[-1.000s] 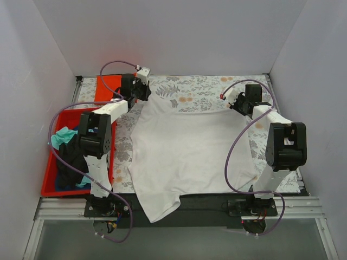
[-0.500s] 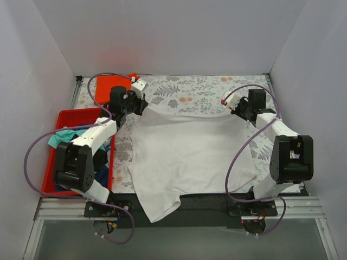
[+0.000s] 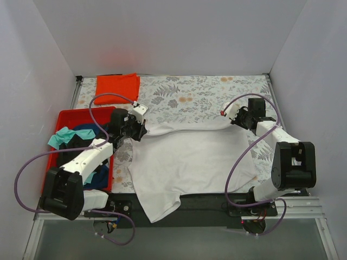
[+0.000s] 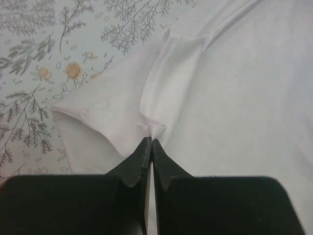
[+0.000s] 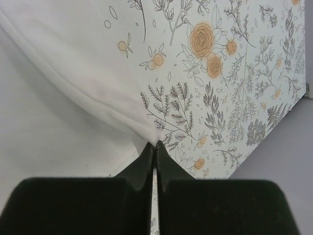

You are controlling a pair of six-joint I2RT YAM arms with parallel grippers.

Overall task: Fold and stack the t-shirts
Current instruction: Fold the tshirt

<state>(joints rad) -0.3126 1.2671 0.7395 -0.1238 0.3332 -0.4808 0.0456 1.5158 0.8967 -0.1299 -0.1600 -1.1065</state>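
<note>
Left pincer (image 4: 149, 141) and right pincer (image 5: 155, 144) each clamp the white t-shirt (image 3: 190, 157) at its far edge, floral covering (image 3: 190, 89) showing beyond.

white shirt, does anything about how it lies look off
Yes. The white shirt lies askew. Its near left corner hangs off the table and over the black rail, while its near right side lies on the table. Its far edge is pulled into a rumpled ridge.

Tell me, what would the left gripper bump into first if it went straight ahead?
The white t-shirt. The left gripper is shut on a pinch of it, with puckered cloth right before its tips. Beyond looks like more shirt, though depth is unclear.
</note>
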